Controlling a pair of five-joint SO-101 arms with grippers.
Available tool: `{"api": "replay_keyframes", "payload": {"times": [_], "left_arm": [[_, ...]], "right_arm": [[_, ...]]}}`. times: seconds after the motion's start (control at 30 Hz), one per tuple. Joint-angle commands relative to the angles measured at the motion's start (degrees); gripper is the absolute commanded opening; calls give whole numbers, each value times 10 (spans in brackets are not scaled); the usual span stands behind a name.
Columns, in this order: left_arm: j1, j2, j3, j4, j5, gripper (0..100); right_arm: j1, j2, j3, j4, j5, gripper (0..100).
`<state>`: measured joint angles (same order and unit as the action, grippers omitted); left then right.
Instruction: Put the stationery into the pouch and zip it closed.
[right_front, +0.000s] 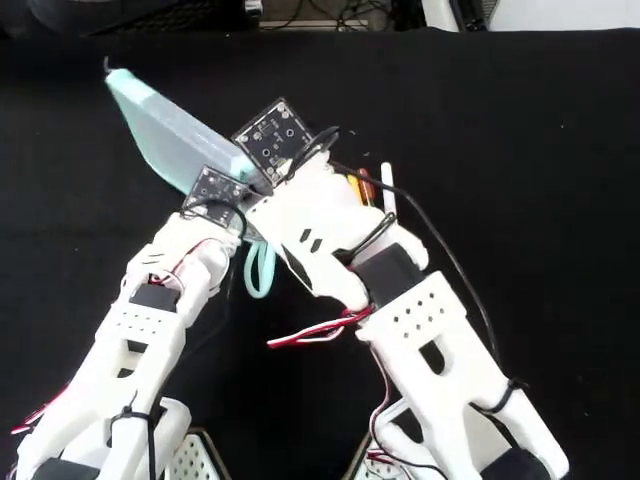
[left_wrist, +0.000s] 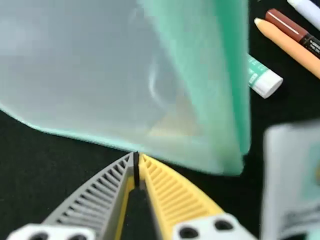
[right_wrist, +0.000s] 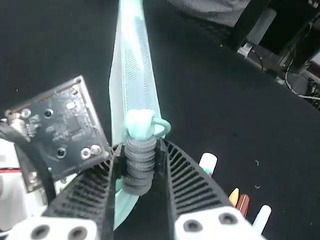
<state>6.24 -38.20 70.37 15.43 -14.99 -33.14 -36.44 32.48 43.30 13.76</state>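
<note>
The frosted mint-green pouch (right_front: 165, 125) stands on edge, zipper uppermost. The left gripper (left_wrist: 136, 157) pinches its rim; the right gripper (right_wrist: 141, 150) clamps the dark ribbed zipper pull (right_wrist: 139, 167).

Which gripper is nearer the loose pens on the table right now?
Right. The right gripper, shut on the zipper end of the pouch, has the pens close beside it. The left gripper pinches another pouch edge, farther from them.
</note>
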Motion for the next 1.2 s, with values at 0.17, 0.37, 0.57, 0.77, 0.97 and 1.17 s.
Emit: {"api": "replay_keyframes", "payload": {"times": [0.17,0.37,0.57,0.77,0.97,1.17], "left_arm": [[-44,-97,-9,-7,202,30],[-49,-201,30,-6,219,30],[-62,-354,80,1,215,30],[-149,-533,58,133,215,54],[-130,-584,71,185,215,203],[-148,-585,73,174,214,175]], "right_arm": [[-25,-19,-146,9,34,12],[-70,-19,-238,147,36,12],[-81,-17,-227,168,36,12],[-84,-15,-212,164,36,12],[-153,-19,-201,191,40,14],[-173,-18,-167,199,127,14]]}}
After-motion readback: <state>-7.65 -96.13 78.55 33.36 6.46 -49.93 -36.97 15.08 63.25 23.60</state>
